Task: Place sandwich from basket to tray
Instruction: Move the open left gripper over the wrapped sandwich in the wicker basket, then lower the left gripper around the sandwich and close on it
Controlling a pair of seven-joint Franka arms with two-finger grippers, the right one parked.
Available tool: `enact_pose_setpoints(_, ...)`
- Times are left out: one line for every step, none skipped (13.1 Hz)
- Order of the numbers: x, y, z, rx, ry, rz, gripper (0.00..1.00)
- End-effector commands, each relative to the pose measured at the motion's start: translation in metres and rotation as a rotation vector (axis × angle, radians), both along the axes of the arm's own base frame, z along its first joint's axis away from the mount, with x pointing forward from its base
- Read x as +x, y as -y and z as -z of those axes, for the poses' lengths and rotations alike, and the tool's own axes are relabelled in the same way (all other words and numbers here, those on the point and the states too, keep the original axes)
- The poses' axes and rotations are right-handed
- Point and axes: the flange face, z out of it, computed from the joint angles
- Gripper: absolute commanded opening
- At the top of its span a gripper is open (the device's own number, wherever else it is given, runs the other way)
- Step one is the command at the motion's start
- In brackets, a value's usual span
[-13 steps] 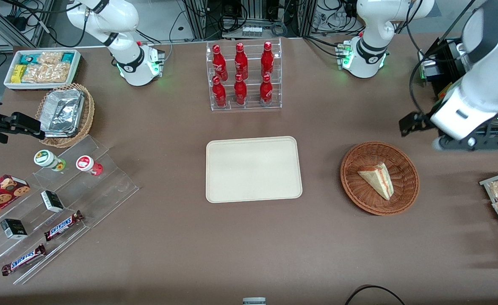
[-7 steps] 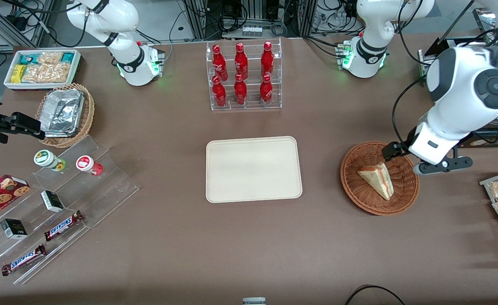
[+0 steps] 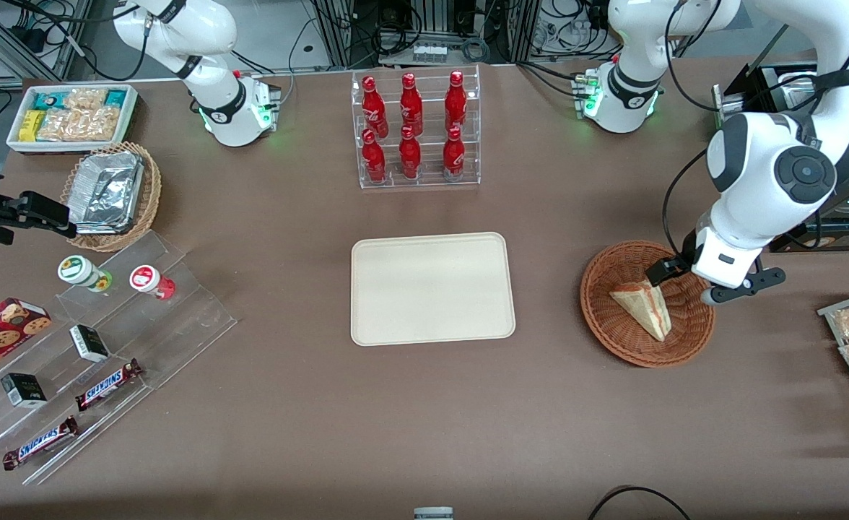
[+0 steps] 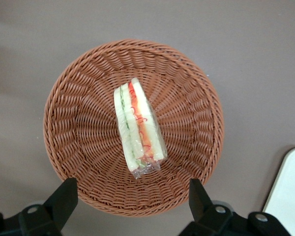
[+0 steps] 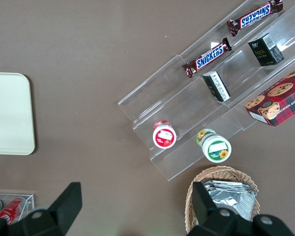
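The sandwich (image 3: 642,306) lies in the basket (image 3: 616,336), roughly at its centre, standing on its crust edge with the filling edge turned upward. In the left wrist view the sandwich (image 4: 139,127) shows a clear film wrap, bunched at one end. The basket stands on the counter beside the tray (image 3: 432,287), well apart from it, toward the working arm's end.

The pincer (image 3: 684,278) hangs above the basket, over the part of the rim farther from the front camera. The left wrist view shows both fingers (image 4: 64,199) spread wide, with the basket (image 4: 73,98) and sandwich visible between them. The pincer holds nothing and touches neither the sandwich nor the wicker.

Task status, as judged from this moment:

1. Approach: largely complete. The pincer is above the basket but is not centred over the sandwich.
2. Grasp: not yet done. The pincer must descend and close across the bread faces.
3. Transfer: not yet done. The sandwich must be lifted over the basket rim and carried to the tray.
4. Release: not yet done. The tray carries nothing.

Caution: the wrap is likely slippery and the bread soft. A light, centred grip is advisable.
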Motion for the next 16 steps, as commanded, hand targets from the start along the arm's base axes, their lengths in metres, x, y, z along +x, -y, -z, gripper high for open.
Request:
enact_pose_setpoints(0.0,0.006,0.02,-0.014,0.012,-0.072,1.0)
enact_pose_setpoints(-0.003,0.006,0.032,-0.014,0.015,-0.088,1.0)
enact_pose_setpoints(-0.004,0.006,0.037,-0.016,0.023,-0.094,1.0)
enact_pose_setpoints(-0.004,0.006,0.045,-0.016,0.009,-0.095,1.0)
enact_pose_setpoints(-0.004,0.006,0.052,-0.014,0.0,-0.094,1.0)
enact_pose_setpoints(-0.002,0.006,0.058,-0.017,0.001,-0.097,1.0)
enact_pose_setpoints(0.0,0.007,0.065,-0.019,0.007,-0.103,1.0)
enact_pose_setpoints(0.001,0.008,0.073,-0.02,0.007,-0.11,1.0)
enact_pose_setpoints(0.001,0.008,0.076,-0.019,0.004,-0.109,1.0)
enact_pose_setpoints(0.001,0.008,0.078,-0.018,-0.001,-0.111,1.0)
enact_pose_setpoints(0.001,0.008,0.08,-0.019,0.001,-0.111,1.0)
enact_pose_setpoints(0.002,0.008,0.085,-0.02,-0.001,-0.111,1.0)
enact_pose_setpoints(0.002,0.008,0.088,-0.019,-0.002,-0.108,1.0)
enact_pose_setpoints(0.002,0.007,0.091,-0.018,-0.005,-0.109,1.0)
enact_pose_setpoints(0.002,0.006,0.095,-0.018,-0.011,-0.111,1.0)
enact_pose_setpoints(0.003,0.006,0.097,-0.019,-0.009,-0.112,1.0)
